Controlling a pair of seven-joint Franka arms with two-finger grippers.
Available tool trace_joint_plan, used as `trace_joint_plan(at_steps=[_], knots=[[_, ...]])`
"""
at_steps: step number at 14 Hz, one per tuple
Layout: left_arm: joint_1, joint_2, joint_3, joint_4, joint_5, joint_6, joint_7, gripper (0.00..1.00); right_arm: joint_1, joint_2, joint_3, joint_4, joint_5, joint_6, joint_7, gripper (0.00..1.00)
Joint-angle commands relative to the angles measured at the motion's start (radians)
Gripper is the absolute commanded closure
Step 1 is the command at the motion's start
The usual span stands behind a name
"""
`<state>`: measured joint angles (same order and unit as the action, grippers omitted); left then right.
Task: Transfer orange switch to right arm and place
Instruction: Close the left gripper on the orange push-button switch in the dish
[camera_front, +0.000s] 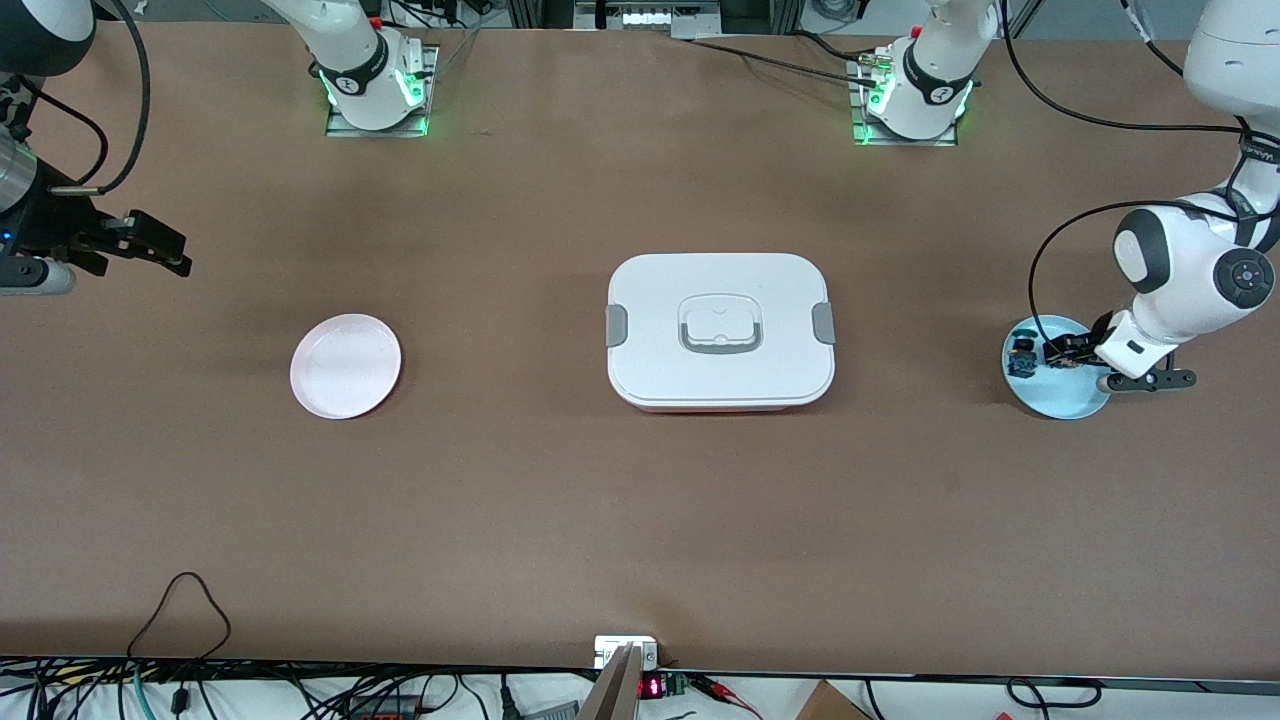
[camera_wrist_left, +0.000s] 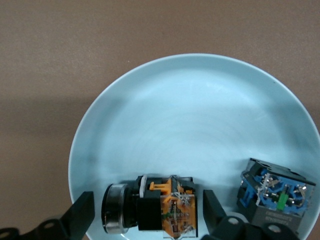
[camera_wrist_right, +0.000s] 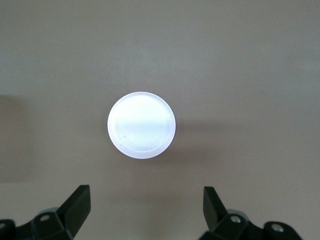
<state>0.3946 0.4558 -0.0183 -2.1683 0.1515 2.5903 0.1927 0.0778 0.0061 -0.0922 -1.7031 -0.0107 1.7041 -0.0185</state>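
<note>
The orange switch lies on its side on a light blue plate at the left arm's end of the table. My left gripper is down at the plate, and in the front view it covers the switch. It is open, one finger on each side of the switch with a small gap on both sides. My right gripper is open and empty, held up over the table at the right arm's end. It also shows in the right wrist view.
A blue-and-green component lies on the same blue plate beside the switch. An empty pink plate sits toward the right arm's end. A white lidded box stands mid-table.
</note>
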Motion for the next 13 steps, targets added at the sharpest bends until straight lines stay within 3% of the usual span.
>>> trace_joint_plan(at_steps=[1, 5, 7, 11, 13], knots=[[0.018, -0.003, -0.008, -0.008, 0.016, 0.008, 0.040, 0.27, -0.006, -0.008, 0.003, 0.002, 0.014, 0.003, -0.008, 0.00], [0.018, -0.017, -0.015, 0.004, 0.014, -0.027, 0.044, 0.65, -0.009, -0.009, 0.002, 0.002, 0.012, 0.019, -0.008, 0.00], [0.017, -0.049, -0.020, 0.011, 0.016, -0.083, 0.043, 0.76, -0.016, -0.011, -0.007, 0.005, 0.012, 0.025, -0.004, 0.00], [0.012, -0.101, -0.072, 0.143, 0.014, -0.399, 0.056, 0.77, -0.015, -0.014, -0.023, 0.008, 0.012, 0.039, -0.008, 0.00], [0.013, -0.123, -0.138, 0.234, 0.014, -0.581, 0.112, 0.79, -0.016, -0.021, -0.027, 0.013, 0.009, 0.031, -0.012, 0.00]])
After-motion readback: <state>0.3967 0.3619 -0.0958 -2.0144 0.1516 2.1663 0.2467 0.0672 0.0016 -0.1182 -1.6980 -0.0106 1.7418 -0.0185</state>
